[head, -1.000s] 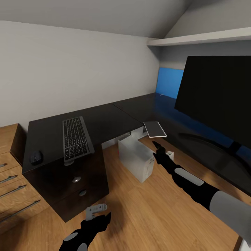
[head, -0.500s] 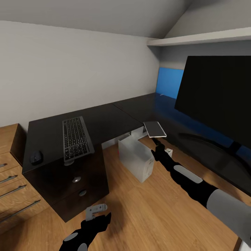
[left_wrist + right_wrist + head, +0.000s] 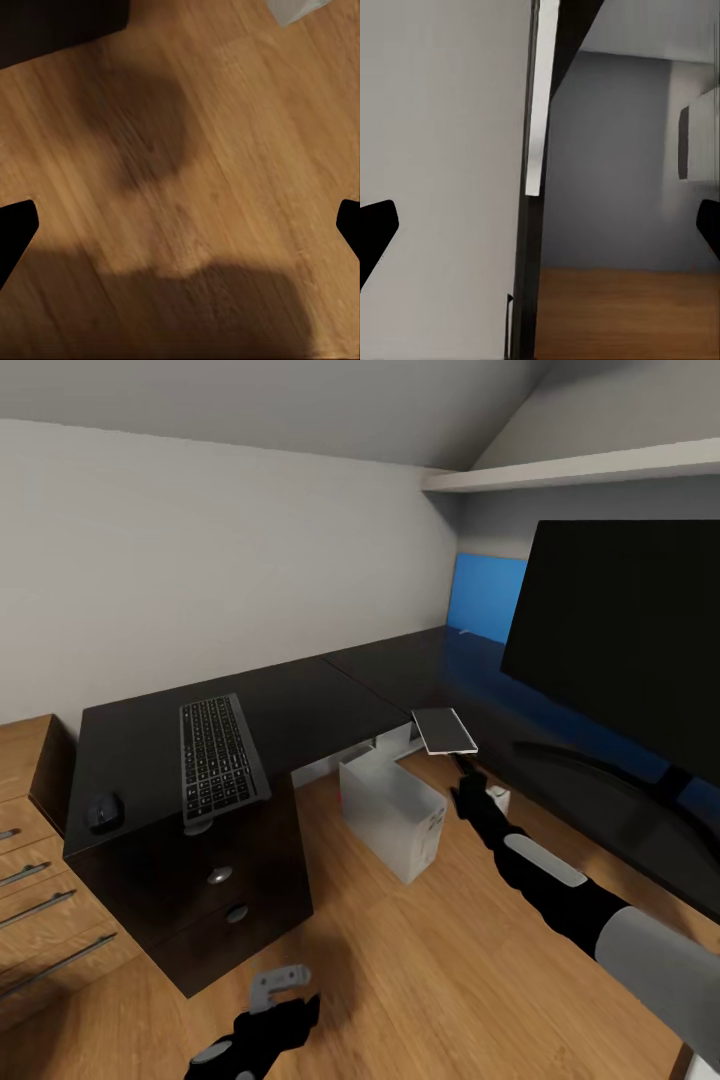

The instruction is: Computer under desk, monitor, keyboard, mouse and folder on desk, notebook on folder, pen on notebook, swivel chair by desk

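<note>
**Spotter:** Where is the small thin grey notebook [image 3: 445,730] sitting, and how much is done?

**Me:** It is lying on the long black L-shaped tabletop [image 3: 300,705], at the inner front edge, partly overhanging. I am seeing no blue folder under it, so that stack is not yet built, and I am not finding the folder or the chair from here. A thin whitish stick [image 3: 466,629] is lying far back by the blue panel; I am judging that to be the pen, though it is tiny. The light grey tower computer [image 3: 392,813] is standing on the wooden floor [image 3: 400,960] in the desk's inner corner, just below the notebook; whether it counts as under is hard to say. The wide black monitor [image 3: 625,630] is standing on the tabletop. The slim black keyboard [image 3: 220,757] and the small black mouse [image 3: 104,812] are lying on the other wing, well apart from the monitor, so they are probably still needing a move.

**Spotter:** And the arms?

**Me:** I am reaching the right pincer [image 3: 472,772] forward just below the notebook's near edge, fingers spread apart in the wrist view. The left pincer [image 3: 280,985] is hanging low over the floor, also spread wide, holding nothing.
</note>
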